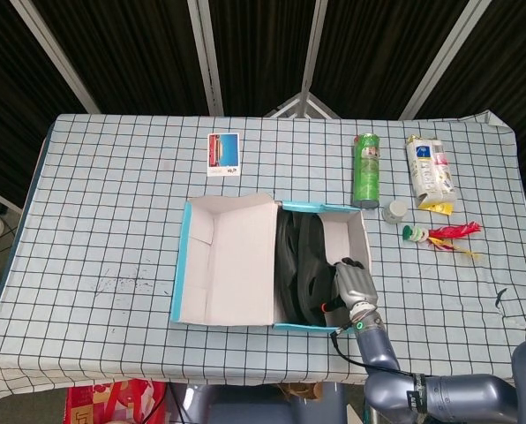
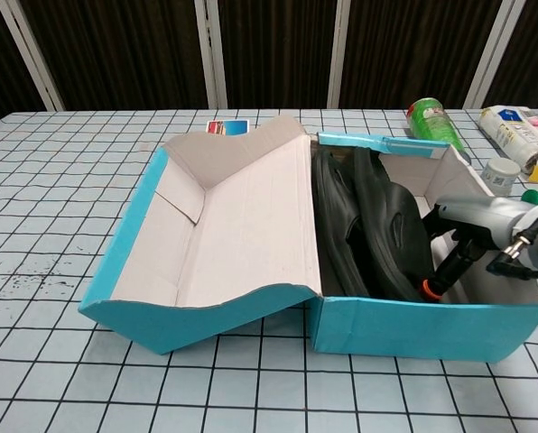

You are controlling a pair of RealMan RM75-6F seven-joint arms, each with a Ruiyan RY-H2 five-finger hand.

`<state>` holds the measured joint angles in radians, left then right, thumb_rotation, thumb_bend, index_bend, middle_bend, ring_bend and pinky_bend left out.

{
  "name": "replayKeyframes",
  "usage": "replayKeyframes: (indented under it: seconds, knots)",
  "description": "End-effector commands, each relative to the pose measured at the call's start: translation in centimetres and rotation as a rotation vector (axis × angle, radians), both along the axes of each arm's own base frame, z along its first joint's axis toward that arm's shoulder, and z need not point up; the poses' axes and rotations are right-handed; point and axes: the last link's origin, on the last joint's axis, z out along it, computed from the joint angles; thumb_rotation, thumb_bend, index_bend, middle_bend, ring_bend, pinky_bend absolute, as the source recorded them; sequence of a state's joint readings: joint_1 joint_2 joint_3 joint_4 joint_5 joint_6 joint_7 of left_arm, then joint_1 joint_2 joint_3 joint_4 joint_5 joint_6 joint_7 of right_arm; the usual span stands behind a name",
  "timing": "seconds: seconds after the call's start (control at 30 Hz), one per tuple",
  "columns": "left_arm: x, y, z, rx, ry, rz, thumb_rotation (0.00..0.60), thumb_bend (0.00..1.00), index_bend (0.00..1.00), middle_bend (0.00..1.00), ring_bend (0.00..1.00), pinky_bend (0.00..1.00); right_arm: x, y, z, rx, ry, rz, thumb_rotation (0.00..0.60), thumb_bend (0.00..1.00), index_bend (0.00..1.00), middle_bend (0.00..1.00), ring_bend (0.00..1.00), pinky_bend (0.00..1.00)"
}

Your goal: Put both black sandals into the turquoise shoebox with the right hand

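The turquoise shoebox (image 1: 359, 232) (image 2: 422, 329) lies open in the middle of the table, its lid (image 1: 228, 261) (image 2: 233, 225) folded out to the left. Both black sandals (image 1: 303, 265) stand on edge inside it, side by side; the chest view shows the left one (image 2: 337, 225) and the right one (image 2: 391, 225). My right hand (image 1: 353, 281) (image 2: 472, 230) reaches over the box's right front corner. Its fingers (image 2: 454, 260) point down between the right sandal and the box wall and touch that sandal. Whether they grip it is hidden. My left hand is out of sight.
Behind the box to the right lie a green can (image 1: 366, 170) (image 2: 433, 122), a white packet (image 1: 429, 172) (image 2: 522, 131), a small grey jar (image 1: 394, 211) (image 2: 501, 173) and a red-and-yellow feathered shuttlecock (image 1: 439, 235). A picture card (image 1: 223, 153) lies at the back left.
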<state>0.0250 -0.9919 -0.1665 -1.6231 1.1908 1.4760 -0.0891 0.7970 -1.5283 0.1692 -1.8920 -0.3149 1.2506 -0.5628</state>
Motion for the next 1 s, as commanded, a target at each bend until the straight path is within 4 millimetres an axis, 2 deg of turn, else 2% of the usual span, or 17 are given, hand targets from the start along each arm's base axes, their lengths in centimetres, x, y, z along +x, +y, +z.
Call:
replayKeyframes:
  seconds: [0.03, 0.17, 0.3, 0.4, 0.7, 1.0]
  knots:
    - [0.0, 0.0, 0.0, 0.002, -0.001, 0.001, 0.6, 0.37, 0.1, 0.03, 0.0, 0.09, 0.8, 0.0, 0.7, 0.009, -0.018, 0.016, 0.6, 0.56, 0.5, 0.44, 0.11, 0.0]
    - [0.0, 0.0, 0.0, 0.0, -0.002, 0.002, 0.6, 0.37, 0.11, 0.03, 0.0, 0.09, 1.3, -0.2, 1.3, 0.014, -0.036, 0.015, 0.6, 0.44, 0.33, 0.32, 0.07, 0.0]
    - [0.0, 0.0, 0.0, -0.001, -0.002, 0.0, 0.6, 0.37, 0.11, 0.03, 0.0, 0.09, 1.6, -0.4, 1.6, 0.006, -0.06, 0.009, 0.6, 0.4, 0.16, 0.24, 0.04, 0.0]
    - [0.0, -0.1, 0.0, 0.001, -0.003, 0.0, 0.6, 0.37, 0.11, 0.03, 0.0, 0.09, 1.6, -0.4, 1.8, 0.004, -0.063, 0.008, 0.6, 0.4, 0.09, 0.2, 0.04, 0.0]
    - [0.0, 0.0, 0.0, -0.003, -0.003, 0.0, 0.6, 0.37, 0.11, 0.03, 0.0, 0.09, 1.6, -0.6, 2.9, 0.008, -0.039, 0.012, 0.6, 0.39, 0.01, 0.14, 0.01, 0.0]
    - [0.0, 0.0, -0.1, -0.005, -0.003, 0.0, 0.6, 0.37, 0.11, 0.03, 0.0, 0.09, 2.0, -0.6, 4.6, 0.02, 0.008, 0.037, 0.6, 0.39, 0.0, 0.09, 0.0, 0.0]
